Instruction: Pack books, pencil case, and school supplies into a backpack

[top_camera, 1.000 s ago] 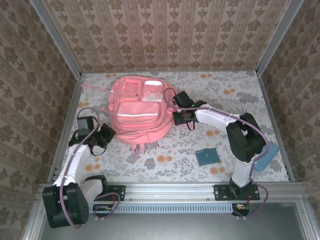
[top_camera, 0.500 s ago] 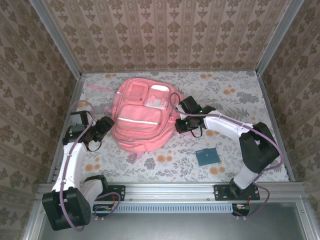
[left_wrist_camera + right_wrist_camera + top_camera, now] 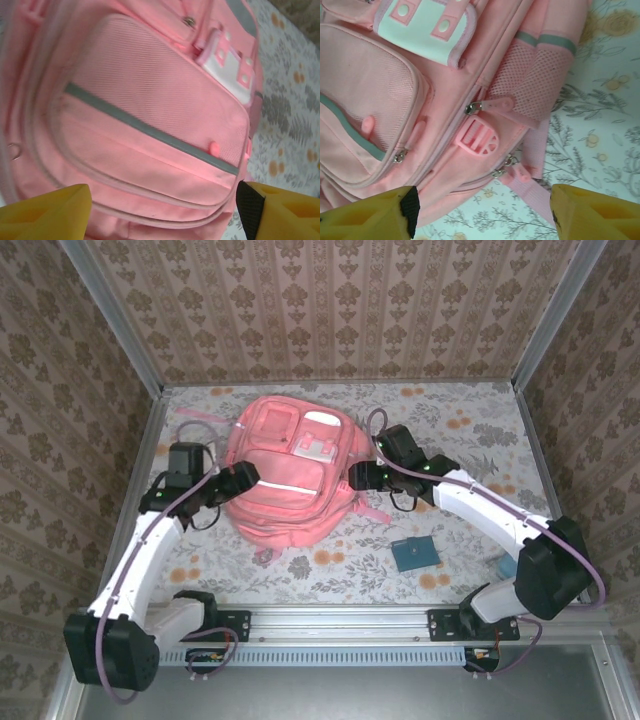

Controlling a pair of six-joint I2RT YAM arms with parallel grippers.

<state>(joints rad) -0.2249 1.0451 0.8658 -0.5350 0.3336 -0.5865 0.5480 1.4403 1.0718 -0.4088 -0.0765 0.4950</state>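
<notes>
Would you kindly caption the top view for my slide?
Open, the left claw and right claw flank the backpack; the teal book lies nearby.

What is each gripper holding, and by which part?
Nothing. The left gripper and right gripper have jaws open at the salmon-pink fabric backpack, gripping no part.

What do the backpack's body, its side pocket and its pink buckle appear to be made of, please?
Backpack: matte woven fabric, probably synthetic; a fine ribbed weave shows on its front. Side pocket: open mesh; tiny holes show. Buckle: likely moulded plastic; smooth, slightly glossy, with slotted openings.
</notes>
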